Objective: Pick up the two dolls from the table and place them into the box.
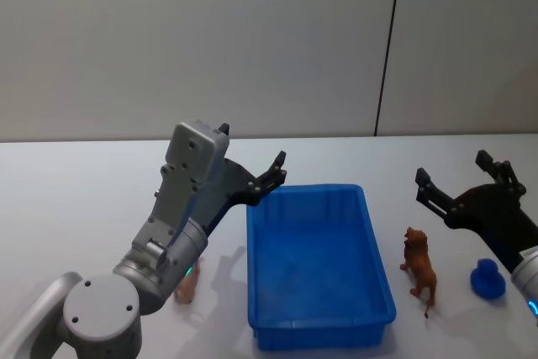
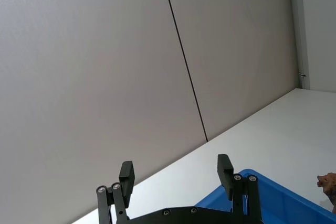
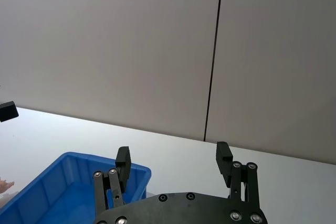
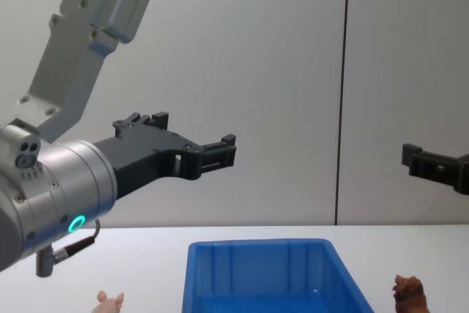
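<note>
Grey panelled wall with one dark vertical seam is running behind a plain white table. The blue bin is sitting mid-table, long side running near to far, with nothing showing inside it.

Both dolls are sitting on the table, outside the bin:
- The brown doll is standing upright just right of the bin's right wall. Its body axis is lying roughly near-far, parallel to that wall, head toward the far end.
- The pink doll is lying just left of the bin's near-left corner, half hidden under the left forearm.

The right gripper is hanging in the air to the right, fingers spread wide and holding nothing. The brown doll is sitting below it, to the left and nearer. That arm is clearly the closer one, so I'm guessing it needs a drop and pull-back with the jaws closing across the doll's narrow flanks.

The left gripper is hovering high over the bin's far-left corner, also spread and empty. The pink doll is lying well back toward the near edge from those fingers.

A small blue object is standing just right of the brown doll, so clearance is looking tight on that side.
</note>
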